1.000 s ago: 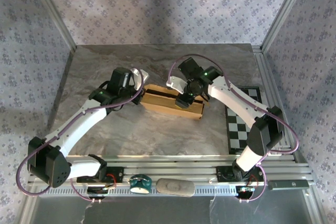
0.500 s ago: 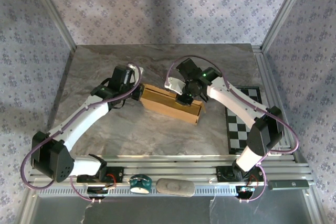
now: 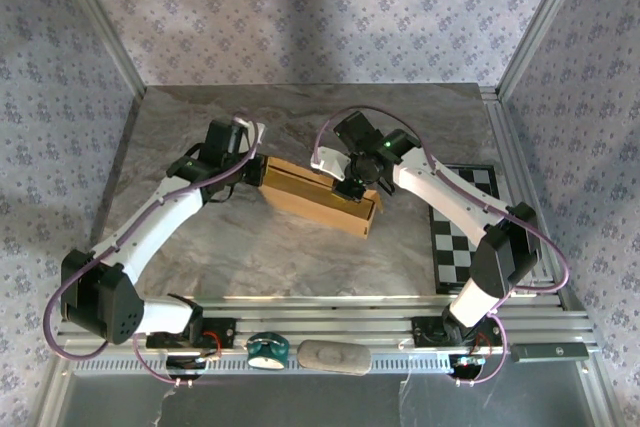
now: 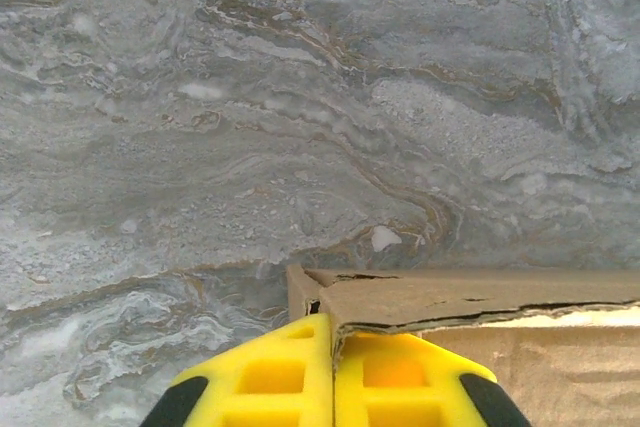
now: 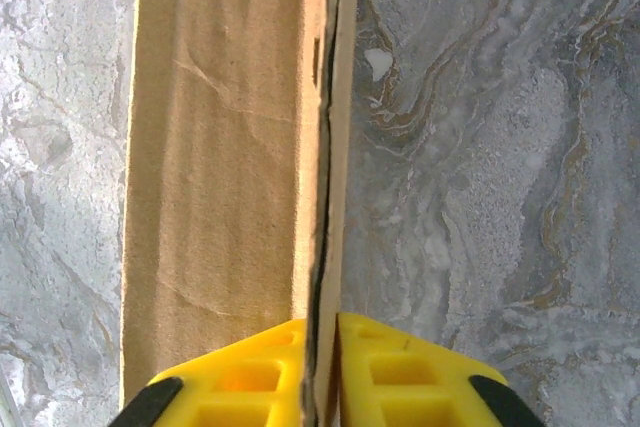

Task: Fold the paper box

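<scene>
Cardboard in one piece: a single paper box (image 3: 320, 197), plain tan, shallow and long, held up above the middle of the grey marbled desk (image 3: 250, 257). Set at a slant, left end farther back, right end nearer the arm bases.

Counted besides:
- two white arms and two claws
- one black-and-white checkered board (image 3: 455, 242), flat at the desk's right edge, apart from the box
- one teal round object (image 3: 268, 349) and one grey oblong object (image 3: 334, 356), side by side on the front rail

Left claw (image 3: 258, 173) at the box's left end. Seen from the left wrist (image 4: 333, 382): yellow fingers (image 4: 265, 382) pressed together to a thin seam, the corner of the box (image 4: 480, 302) running down into that seam. Clamped, then, on the cardboard's edge.

Right claw (image 3: 350, 187) over the far long wall, right of the box's middle. Seen from the right wrist (image 5: 322, 372): both yellow fingers (image 5: 400, 377) closed on the upright wall of the box (image 5: 220, 147), one on each side, the wall's edge running straight up from between them. Box floor to the left of that wall, bare desk to the right.

Against a second ago:
- box swung a little, right end now nearer the arms and further left, left end nudged left
- left arm stretched further out, its wrist further back
- right claw practically in place
- board and rail objects unmoved
</scene>
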